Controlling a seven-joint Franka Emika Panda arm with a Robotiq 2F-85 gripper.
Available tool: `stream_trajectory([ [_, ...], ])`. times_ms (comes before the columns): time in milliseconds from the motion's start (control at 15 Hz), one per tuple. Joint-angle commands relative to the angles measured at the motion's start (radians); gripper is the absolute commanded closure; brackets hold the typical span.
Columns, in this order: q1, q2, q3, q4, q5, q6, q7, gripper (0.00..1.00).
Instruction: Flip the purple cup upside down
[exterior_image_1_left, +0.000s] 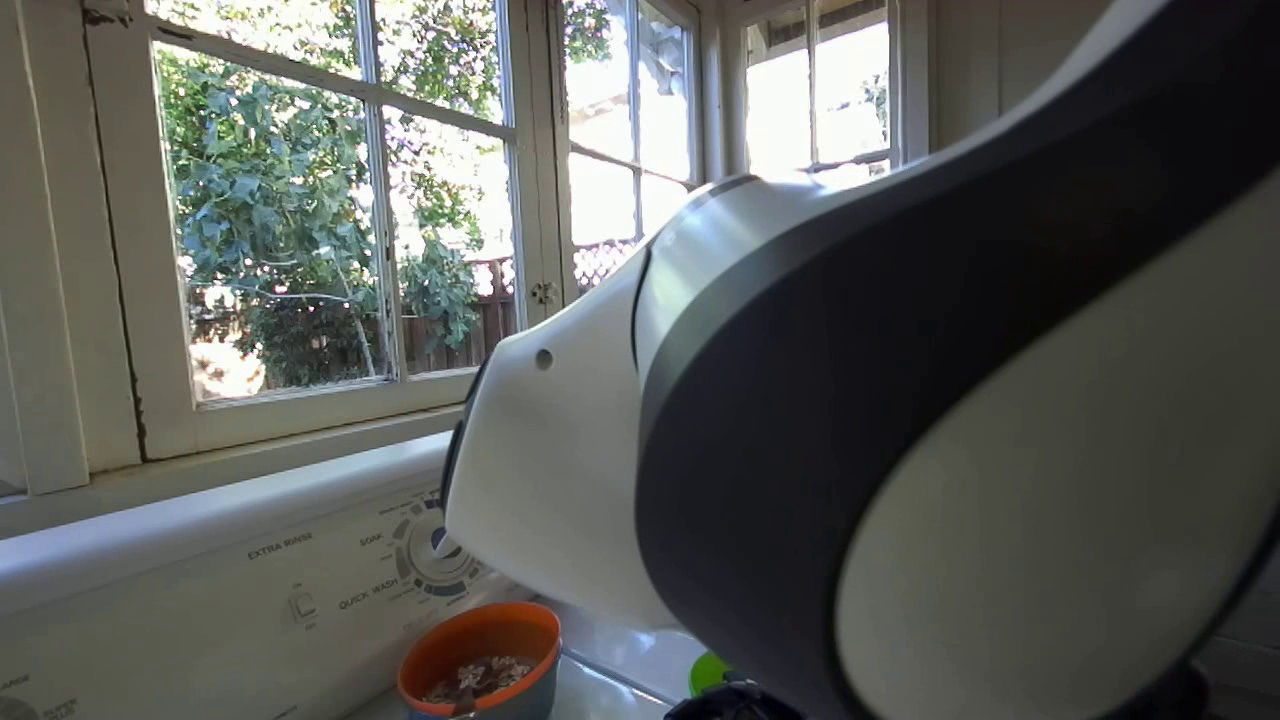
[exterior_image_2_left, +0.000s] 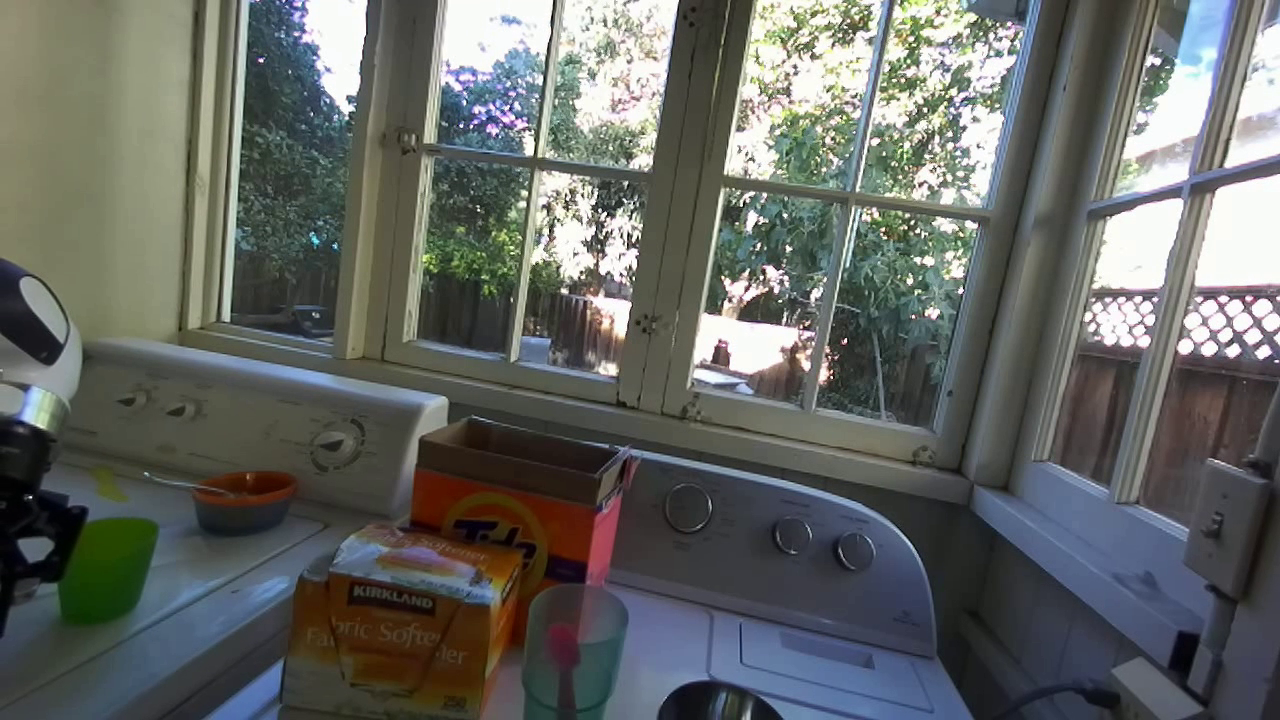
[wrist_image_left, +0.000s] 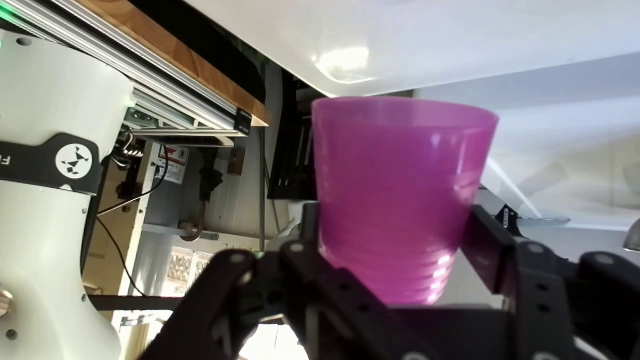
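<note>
The purple cup (wrist_image_left: 400, 175) fills the middle of the wrist view. My gripper (wrist_image_left: 393, 222) is shut on it, with one finger against each side of its wall. The cup's narrow base is towards my palm and its wide mouth points away from it, towards the white machine top. The wrist picture stands upside down, so the mouth faces down. I cannot tell how far the rim is from the surface. In an exterior view my gripper (exterior_image_2_left: 38, 555) is at the left edge, by the lime-green cup (exterior_image_2_left: 108, 575); the purple cup does not show in either exterior view.
An orange-rimmed bowl (exterior_image_2_left: 245, 510) with a spoon stands behind the green cup, also in an exterior view (exterior_image_1_left: 545, 675). A yellow piece (exterior_image_2_left: 108, 485) lies near the control panel. A fabric softener box (exterior_image_2_left: 400, 630), Tide box (exterior_image_2_left: 590, 545), teal cup (exterior_image_2_left: 600, 650) and metal bowl (exterior_image_2_left: 720, 700) stand to the right.
</note>
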Motion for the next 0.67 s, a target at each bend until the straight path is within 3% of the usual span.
stream_trajectory([
  [0,0.024,0.014,-0.01,0.02,-0.002,-0.017,0.006,0.54],
  [600,0.072,0.067,-0.013,0.073,-0.009,-0.049,0.035,0.54],
])
